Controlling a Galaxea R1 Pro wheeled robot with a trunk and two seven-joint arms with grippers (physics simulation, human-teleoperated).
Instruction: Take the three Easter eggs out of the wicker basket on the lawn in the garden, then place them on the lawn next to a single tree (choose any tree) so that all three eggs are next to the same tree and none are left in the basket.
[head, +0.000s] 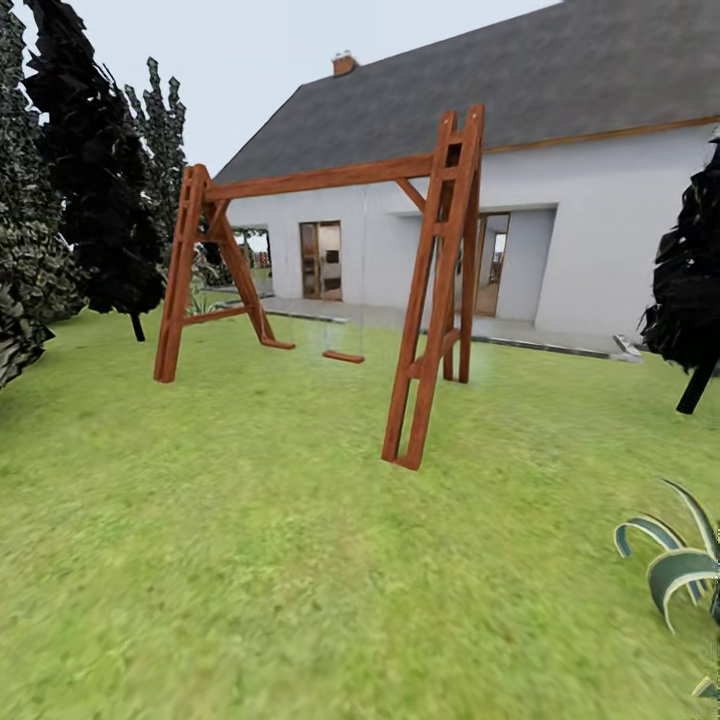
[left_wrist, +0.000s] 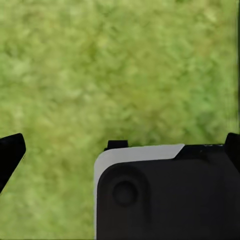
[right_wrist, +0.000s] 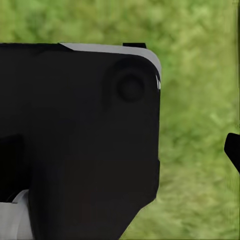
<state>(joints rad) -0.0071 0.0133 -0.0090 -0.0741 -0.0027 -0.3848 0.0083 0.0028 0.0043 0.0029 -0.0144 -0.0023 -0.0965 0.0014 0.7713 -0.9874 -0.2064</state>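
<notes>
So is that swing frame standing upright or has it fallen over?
Upright. The swing frame stands on the lawn on its slanted legs, crossbeam level on top.

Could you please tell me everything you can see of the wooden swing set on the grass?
The swing set is a reddish-brown frame that looks like wood: two ladder-like A-shaped end supports joined by a straight top beam with a diagonal brace near the nearer end. A small flat seat of the same colour hangs low under the beam; its ropes are barely visible. The frame stands upright with its feet on the lawn, in front of the white house.
</notes>
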